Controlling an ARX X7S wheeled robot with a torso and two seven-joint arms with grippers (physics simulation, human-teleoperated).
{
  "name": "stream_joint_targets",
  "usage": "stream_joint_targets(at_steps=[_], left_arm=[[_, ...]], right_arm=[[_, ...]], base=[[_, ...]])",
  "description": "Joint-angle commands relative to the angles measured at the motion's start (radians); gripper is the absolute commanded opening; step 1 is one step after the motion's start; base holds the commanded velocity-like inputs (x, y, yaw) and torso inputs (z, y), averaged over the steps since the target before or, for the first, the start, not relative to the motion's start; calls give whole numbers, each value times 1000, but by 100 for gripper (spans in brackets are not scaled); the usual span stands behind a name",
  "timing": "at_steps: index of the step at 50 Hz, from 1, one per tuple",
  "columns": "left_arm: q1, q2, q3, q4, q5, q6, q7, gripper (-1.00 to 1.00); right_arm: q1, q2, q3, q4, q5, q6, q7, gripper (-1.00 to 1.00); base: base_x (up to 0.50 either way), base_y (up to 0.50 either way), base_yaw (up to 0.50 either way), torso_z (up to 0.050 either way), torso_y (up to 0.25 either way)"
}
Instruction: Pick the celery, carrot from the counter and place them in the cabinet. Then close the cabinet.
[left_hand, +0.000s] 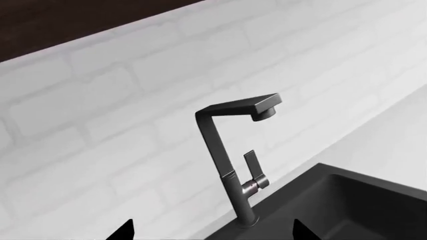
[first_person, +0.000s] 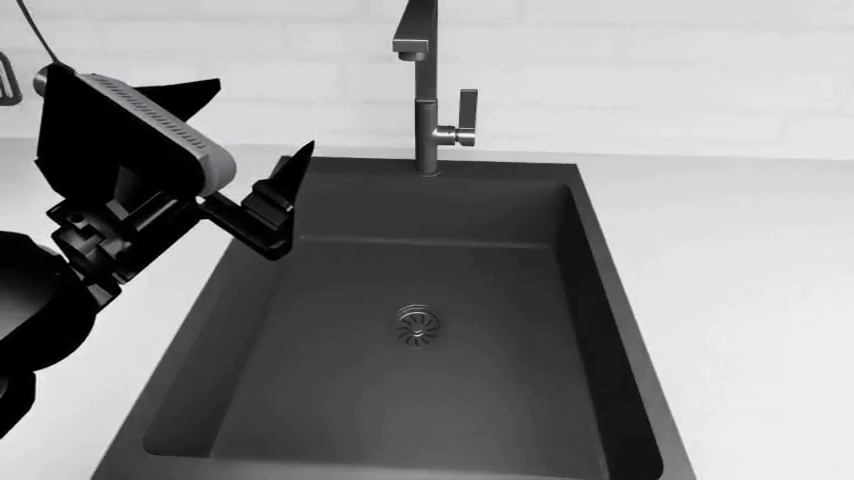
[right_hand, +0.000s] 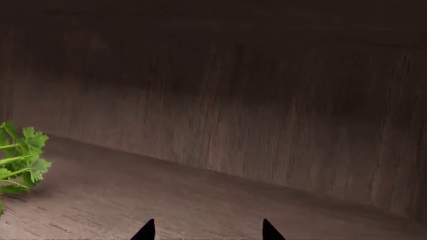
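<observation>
The celery (right_hand: 23, 160) lies on the wooden shelf of the cabinet (right_hand: 220, 200); only its green leafy top shows, at the edge of the right wrist view. My right gripper (right_hand: 207, 231) is inside the cabinet beside the celery, open, with nothing between its fingertips. The carrot is out of view. My left gripper (left_hand: 213, 231) is open and empty, hovering over the back left corner of the sink and facing the faucet (left_hand: 227, 165); in the head view one of its fingers (first_person: 280, 200) shows above the sink's left rim. The right gripper is outside the head view.
A dark grey sink (first_person: 427, 400) is set in the white counter (first_person: 747, 280), with a black faucet (first_person: 424, 100) at its back edge and a white brick backsplash (left_hand: 100, 125) behind. Dark wood (left_hand: 67, 20) runs above the backsplash. The cabinet's back wall (right_hand: 267, 100) stands close ahead.
</observation>
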Motion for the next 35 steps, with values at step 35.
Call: stream_joint_targets(at_steps=[35], left_arm=[[18,-4,2,-1,-2,10,-7,100]], right_arm=[[-180,118,231,-527,108,1,49,100]], base=[[0,0,0,0,0]])
